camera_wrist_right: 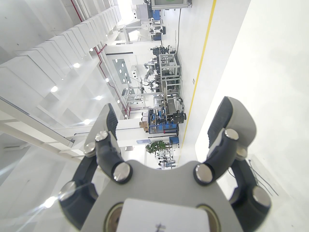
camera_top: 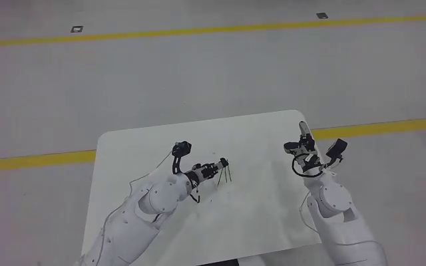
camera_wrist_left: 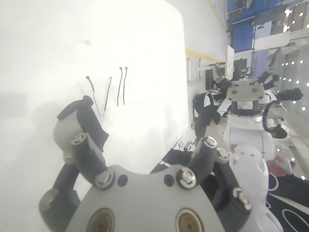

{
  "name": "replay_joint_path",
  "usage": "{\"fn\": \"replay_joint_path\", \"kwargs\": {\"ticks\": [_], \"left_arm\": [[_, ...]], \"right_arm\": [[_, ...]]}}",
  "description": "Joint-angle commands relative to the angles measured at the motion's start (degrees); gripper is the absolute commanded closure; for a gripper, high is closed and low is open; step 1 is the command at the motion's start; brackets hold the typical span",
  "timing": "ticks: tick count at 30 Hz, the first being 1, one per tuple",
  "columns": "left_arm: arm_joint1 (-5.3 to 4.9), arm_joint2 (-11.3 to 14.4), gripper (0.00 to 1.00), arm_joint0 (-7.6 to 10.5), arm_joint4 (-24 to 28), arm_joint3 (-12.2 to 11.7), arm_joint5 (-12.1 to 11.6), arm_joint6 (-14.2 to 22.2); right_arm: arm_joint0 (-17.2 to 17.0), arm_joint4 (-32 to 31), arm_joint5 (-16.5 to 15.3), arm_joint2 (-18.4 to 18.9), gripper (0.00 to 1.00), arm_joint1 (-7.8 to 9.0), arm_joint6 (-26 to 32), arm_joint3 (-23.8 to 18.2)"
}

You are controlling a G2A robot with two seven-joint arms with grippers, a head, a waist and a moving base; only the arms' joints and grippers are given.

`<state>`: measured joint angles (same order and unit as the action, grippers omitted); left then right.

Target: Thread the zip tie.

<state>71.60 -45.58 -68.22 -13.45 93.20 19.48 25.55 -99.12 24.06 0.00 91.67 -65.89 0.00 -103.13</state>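
Hovering spread and empty, the left end effector (camera_wrist_left: 144, 108) has the zip ties (camera_wrist_left: 120, 86) lying on the counter (camera_wrist_left: 135, 25) just ahead, so pinching one seems next; the right end effector (camera_wrist_right: 166, 112), also spread, hangs well apart.

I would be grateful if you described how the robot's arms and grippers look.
The left arm and right arm wear smooth white shells, with black cables looped at the wrists. The left gripper and right gripper share grey metal plates, silver screws, black links and black-padded grey fingers.

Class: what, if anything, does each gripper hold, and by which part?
Nothing. The left gripper and right gripper are both open; the zip ties lie on the table.
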Motion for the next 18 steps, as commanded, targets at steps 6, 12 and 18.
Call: {"fn": "replay_joint_path", "kwargs": {"ticks": [6, 12, 18], "left_arm": [[1.92, 2.00, 0.00, 3.20, -0.94, -3.42, 0.00, -1.33], [1.92, 2.00, 0.00, 3.20, -0.94, -3.42, 0.00, -1.33], [1.92, 2.00, 0.00, 3.20, -0.94, -3.42, 0.00, -1.33]], "right_arm": [[-0.95, 0.61, -4.19, 4.56, 0.00, 0.56, 10.43, 1.63], [-2.50, 4.36, -8.47, 11.05, 0.00, 1.81, 31.79, 7.15], [-1.74, 6.55, -9.63, 13.26, 0.00, 2.52, 43.79, 10.80]]}}
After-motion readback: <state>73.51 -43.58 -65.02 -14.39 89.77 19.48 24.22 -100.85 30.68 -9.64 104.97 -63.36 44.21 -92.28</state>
